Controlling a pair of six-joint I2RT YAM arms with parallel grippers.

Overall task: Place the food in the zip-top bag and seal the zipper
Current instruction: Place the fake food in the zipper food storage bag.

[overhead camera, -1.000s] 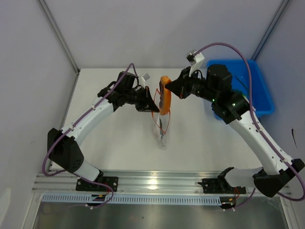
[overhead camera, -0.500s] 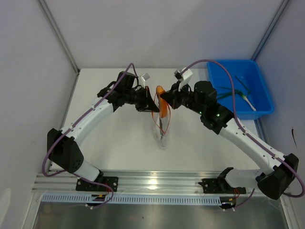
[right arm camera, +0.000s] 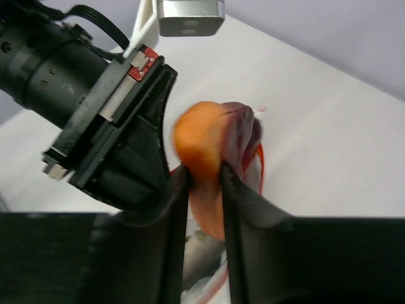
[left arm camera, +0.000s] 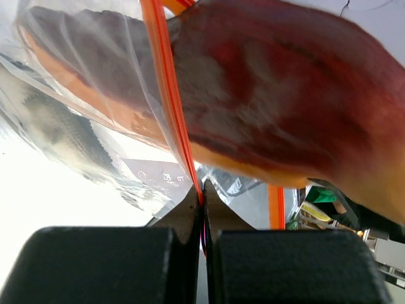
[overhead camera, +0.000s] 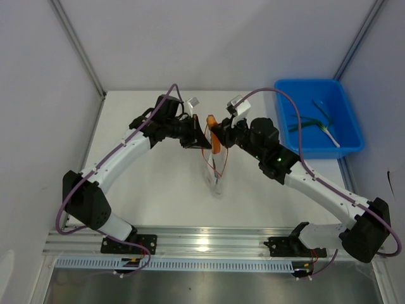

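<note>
Surface: white table point(overhead camera: 158, 190), matte, seen from above.
Far right corner: blue tray point(overhead camera: 300, 98), standing flat on the table, its long side angled toward the right edge.
Near edge: aluminium rail point(overhead camera: 209, 240), running the table's width.
Centre: zip-top bag point(overhead camera: 215, 178), lower end hanging down at the surface; whether it touches cannot be told.

The zip-top bag point(left arm camera: 76, 126) is crinkly, glossy clear plastic; the orange bun point(right arm camera: 205, 142) looks smooth and matt.
</note>
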